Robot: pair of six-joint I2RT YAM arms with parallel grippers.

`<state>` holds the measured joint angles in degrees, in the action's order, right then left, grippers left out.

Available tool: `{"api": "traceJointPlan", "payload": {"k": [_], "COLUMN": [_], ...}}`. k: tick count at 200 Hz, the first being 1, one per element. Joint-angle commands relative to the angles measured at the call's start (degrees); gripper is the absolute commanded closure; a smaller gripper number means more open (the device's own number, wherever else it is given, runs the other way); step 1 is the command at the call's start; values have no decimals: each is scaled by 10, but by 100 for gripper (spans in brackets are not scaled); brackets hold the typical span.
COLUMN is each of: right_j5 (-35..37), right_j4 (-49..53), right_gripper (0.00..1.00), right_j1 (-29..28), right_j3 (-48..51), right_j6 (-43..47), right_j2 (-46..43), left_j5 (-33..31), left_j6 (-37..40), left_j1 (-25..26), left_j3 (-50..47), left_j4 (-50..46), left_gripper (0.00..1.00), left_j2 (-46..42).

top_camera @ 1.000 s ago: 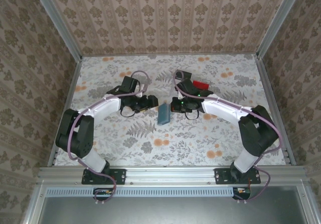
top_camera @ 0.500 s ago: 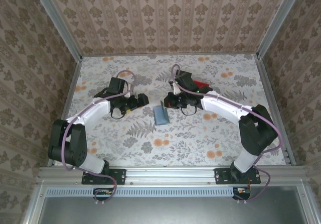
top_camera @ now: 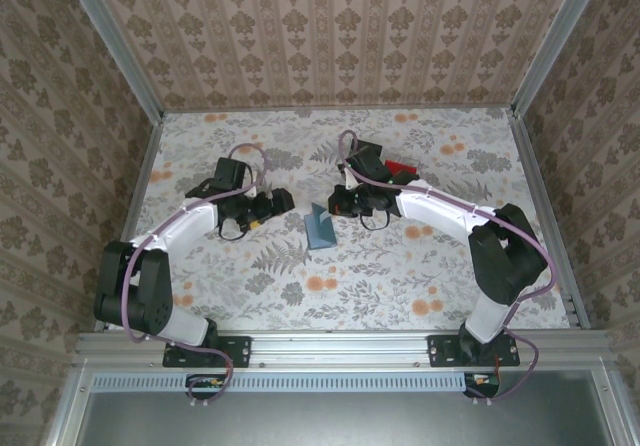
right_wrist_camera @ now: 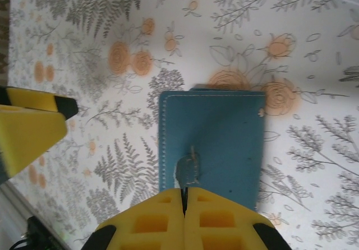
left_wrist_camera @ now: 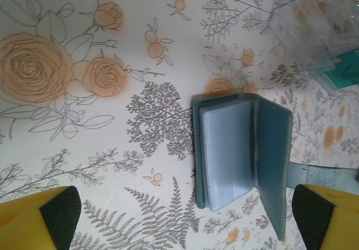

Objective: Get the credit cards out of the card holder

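The card holder stands half open near the middle of the counter. I judge it light and floppy, likely to slide or fold unless pinned. Inside lies what looks like a pale credit card, probably stiff and slick. I'd pinch an exposed edge, though I cannot tell which way its pocket opens. My right hand is pinched tight on the raised cover. My left hand is spread wide and holds nothing, at the holder's 10 o'clock from above. The left wrist view shows the inside, while the right wrist view shows the plain teal back and my grip. A clear tray lies at the holder's 1 o'clock.
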<state>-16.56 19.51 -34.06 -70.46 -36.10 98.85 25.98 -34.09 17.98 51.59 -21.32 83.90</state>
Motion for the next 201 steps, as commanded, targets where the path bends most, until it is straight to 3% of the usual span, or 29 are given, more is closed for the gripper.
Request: {"api": "traceJointPlan", "payload": {"k": [1, 41, 97, 201], "right_j5": [63, 141, 181, 213], "right_j4": [53, 94, 126, 134], "right_gripper": [99, 99, 100, 99], "right_j1": [1, 10, 24, 28], "right_j3": [3, 33, 42, 39], "right_j6": [19, 20, -16, -32], "right_j2": [-12, -32, -20, 0], "left_j5": [31, 58, 73, 64], "left_j6": [-18, -30, -55, -58], "left_j1": [8, 41, 91, 126], "left_j3": [-6, 22, 61, 84], "left_j4": [26, 18, 21, 22], "left_gripper": [1, 12, 38, 39], "left_j2": [11, 53, 113, 160]}}
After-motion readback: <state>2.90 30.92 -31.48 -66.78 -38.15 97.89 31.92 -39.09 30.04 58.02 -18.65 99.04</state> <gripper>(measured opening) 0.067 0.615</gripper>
